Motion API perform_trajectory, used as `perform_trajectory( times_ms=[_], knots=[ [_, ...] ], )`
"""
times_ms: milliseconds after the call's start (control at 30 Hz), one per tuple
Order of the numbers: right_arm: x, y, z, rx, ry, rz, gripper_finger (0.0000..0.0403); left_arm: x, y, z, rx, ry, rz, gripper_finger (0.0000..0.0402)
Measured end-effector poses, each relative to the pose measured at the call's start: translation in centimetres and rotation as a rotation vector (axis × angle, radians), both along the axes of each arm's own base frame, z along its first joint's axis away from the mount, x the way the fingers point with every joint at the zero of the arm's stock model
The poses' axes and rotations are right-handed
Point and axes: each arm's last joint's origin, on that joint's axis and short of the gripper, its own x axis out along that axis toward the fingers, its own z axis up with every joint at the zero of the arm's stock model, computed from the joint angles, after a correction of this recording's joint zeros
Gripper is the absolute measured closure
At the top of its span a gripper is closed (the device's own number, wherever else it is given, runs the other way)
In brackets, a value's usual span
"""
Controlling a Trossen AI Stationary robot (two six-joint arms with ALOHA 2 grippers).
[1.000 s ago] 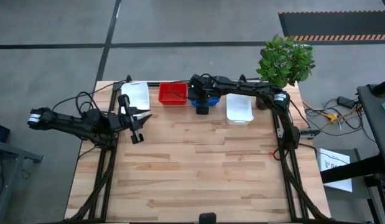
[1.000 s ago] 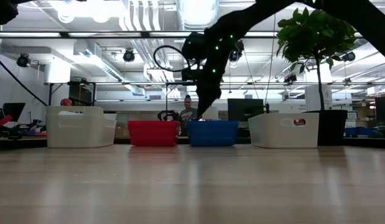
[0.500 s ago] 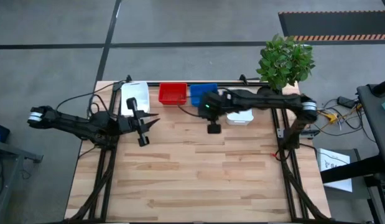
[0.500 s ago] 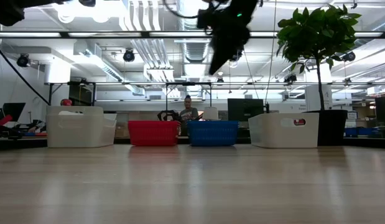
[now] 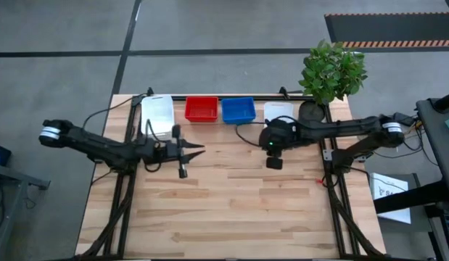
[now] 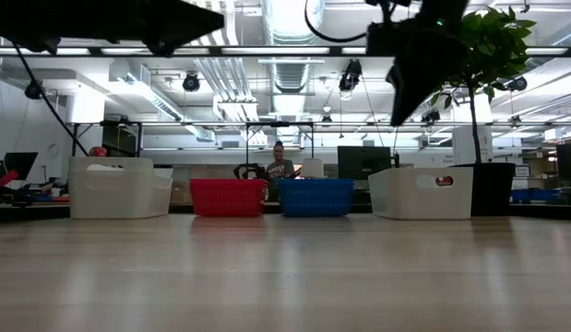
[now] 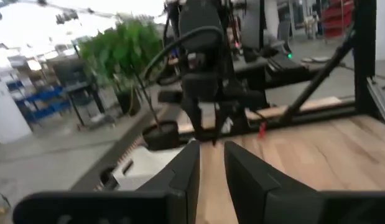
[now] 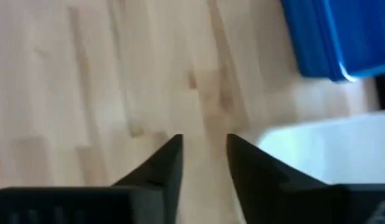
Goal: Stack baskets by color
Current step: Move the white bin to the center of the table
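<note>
Four baskets stand in a row along the table's far edge: a white basket [image 5: 157,113], a red basket [image 5: 201,109], a blue basket [image 5: 237,109] and a second white basket [image 5: 279,111]. Each rests on its bottom, as the low view shows for the red [image 6: 228,196] and the blue [image 6: 315,196]. My right gripper [image 5: 273,162] hangs over bare wood nearer than the right white basket, slanting down, open and empty [image 8: 204,155]. My left gripper [image 5: 195,150] points level toward the table's right, nearer than the left white basket, narrowly open and empty [image 7: 211,168].
A green plant in a black pot [image 5: 311,112] stands at the far right corner, beside the right white basket [image 6: 421,192]. The middle and near wooden tabletop [image 5: 231,210] is bare. A person [image 6: 281,164] sits in the room beyond the table.
My right gripper has risen from the blue basket and swung toward the table's right and near edges; the blue basket stays in the row. My left gripper has moved toward the table's right, come lower and tipped from a slight downward slant to level.
</note>
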Motion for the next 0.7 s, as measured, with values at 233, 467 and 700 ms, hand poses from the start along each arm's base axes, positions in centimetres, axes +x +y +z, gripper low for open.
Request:
perform_trajectory(
  times_ms=[233,467,700],
  knots=[
    [-2.7,-0.3,-2.9,-0.125,0.08,0.032,0.0206,1.4,-0.2,-0.7,-0.04,0.045,-0.003,0.0343],
    [-3.8,-2.0,-5.0,-0.182,0.04,-0.04,0.0206,1.2,-0.2,0.0,-0.045,0.001,-0.004,0.0343],
    [-4.2,-3.6,-6.8,-0.196,0.033,-0.069,0.0247,0.0,-0.1,1.7,-0.059,-0.095,-0.009,0.0343]
  ],
)
